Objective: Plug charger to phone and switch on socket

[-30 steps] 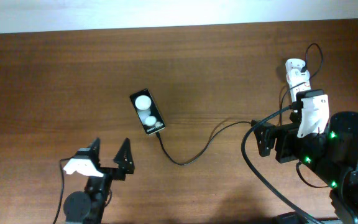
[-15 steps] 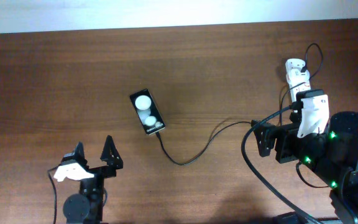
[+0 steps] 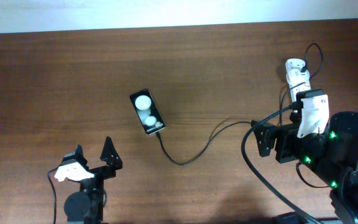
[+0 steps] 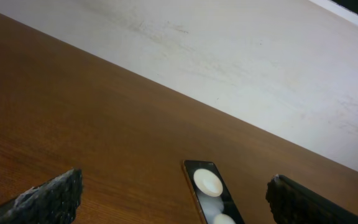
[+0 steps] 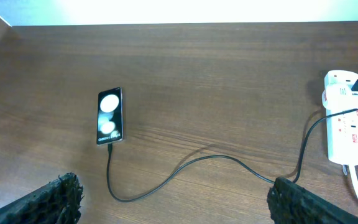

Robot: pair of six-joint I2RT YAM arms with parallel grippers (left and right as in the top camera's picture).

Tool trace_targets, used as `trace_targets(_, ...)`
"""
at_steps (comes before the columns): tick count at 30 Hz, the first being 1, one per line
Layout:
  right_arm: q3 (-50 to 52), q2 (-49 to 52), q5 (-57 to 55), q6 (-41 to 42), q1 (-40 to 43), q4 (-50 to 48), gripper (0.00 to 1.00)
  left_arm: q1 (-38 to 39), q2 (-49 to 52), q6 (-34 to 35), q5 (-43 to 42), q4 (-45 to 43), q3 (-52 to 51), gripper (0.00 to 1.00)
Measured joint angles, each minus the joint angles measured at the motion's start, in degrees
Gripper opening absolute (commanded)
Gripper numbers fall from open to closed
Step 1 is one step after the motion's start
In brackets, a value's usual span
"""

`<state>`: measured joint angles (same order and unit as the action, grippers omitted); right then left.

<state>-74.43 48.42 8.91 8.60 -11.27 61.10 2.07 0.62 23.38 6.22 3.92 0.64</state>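
while charger (image 3: 180, 163) touches phone (image 3: 147, 112), left tool (image 3: 94, 146) apart, right tool (image 5: 173, 199) apart — both empty

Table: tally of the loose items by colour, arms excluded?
Black: 2 (phone, charger)
White: 1 (socket)
Total: 3
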Motion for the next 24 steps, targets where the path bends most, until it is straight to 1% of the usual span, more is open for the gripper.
trace_targets(8,0.0,0.0,0.0,0.0,0.0,0.0,0.99,0.0,0.0,0.0,0.0,0.0,0.0,0.99)
trace_targets(10,0.0,0.0,-2.1,-0.2,0.0,0.0,0.99,0.0,0.0,0.0,0.0,0.0,0.0,0.99)
trace_targets(13,3.5,-0.6,-4.7,-3.3,0.0,-2.9,0.99,0.0,0.0,0.0,0.0,0.0,0.0,0.99)
trace_targets(16,12.8,-4.7,-5.1,-5.7,0.3,-12.8,0.99,0.0,0.0,0.0,0.0,0.0,0.0,0.99)
trace_targets(19,28.8,-15.5,-4.5,-6.9,3.1,-26.9,0.99,0.0,0.0,0.0,0.0,-0.1,0.0,0.99)
trace_targets(21,37.4,-21.9,-3.4,-7.1,4.3,-33.2,0.99,0.0,0.0,0.0,0.0,0.0,0.0,0.99)
trace_targets(22,43.7,-26.9,-2.8,-7.2,4.7,-35.5,0.99,0.0,0.0,-0.1,0.0,0.0,0.0,0.99)
trace_targets(24,51.8,-33.4,-1.8,-7.3,4.8,-40.8,0.99,0.0,0.0,-0.2,0.0,0.0,0.0,0.99)
